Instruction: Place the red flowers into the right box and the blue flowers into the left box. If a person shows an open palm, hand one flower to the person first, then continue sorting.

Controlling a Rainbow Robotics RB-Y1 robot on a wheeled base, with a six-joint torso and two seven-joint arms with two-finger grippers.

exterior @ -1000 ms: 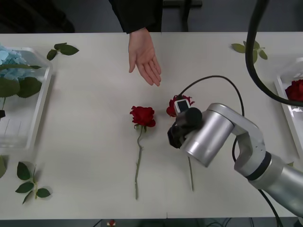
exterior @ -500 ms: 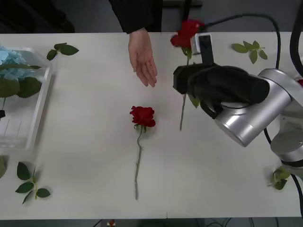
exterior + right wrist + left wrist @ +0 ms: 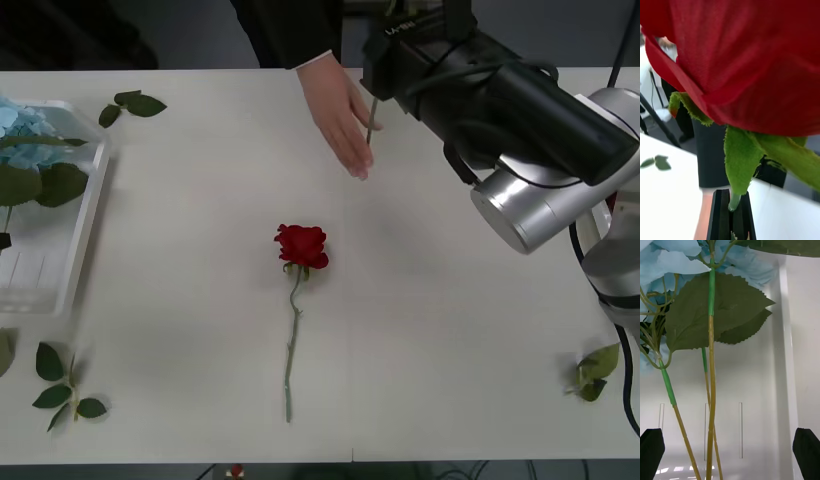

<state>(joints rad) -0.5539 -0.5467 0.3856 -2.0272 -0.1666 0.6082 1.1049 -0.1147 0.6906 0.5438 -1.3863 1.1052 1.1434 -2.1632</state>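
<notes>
My right gripper (image 3: 374, 82) is raised over the table's far edge, shut on the stem (image 3: 370, 122) of a red flower. In the right wrist view the bloom (image 3: 745, 56) looms close and the stem sits clamped between the black fingers (image 3: 719, 215). The person's open palm (image 3: 340, 115) lies right beside the hanging stem. Another red flower (image 3: 302, 245) lies flat mid-table. The blue flowers (image 3: 28, 128) rest in the left box (image 3: 88, 215). My left gripper (image 3: 730, 465) hovers open over that box (image 3: 752, 390), above their stems (image 3: 711, 390). The right box is hidden behind my right arm.
Loose green leaf sprigs lie at the far left (image 3: 135, 102), near left (image 3: 65, 385) and near right (image 3: 595, 372). My right arm's silver link (image 3: 545, 190) hangs over the table's right side. Bare table surrounds the lying rose.
My right gripper has lifted a rose off the mid-table and carried it up and away to the far edge. The person's hand has shifted right, up to the stem.
</notes>
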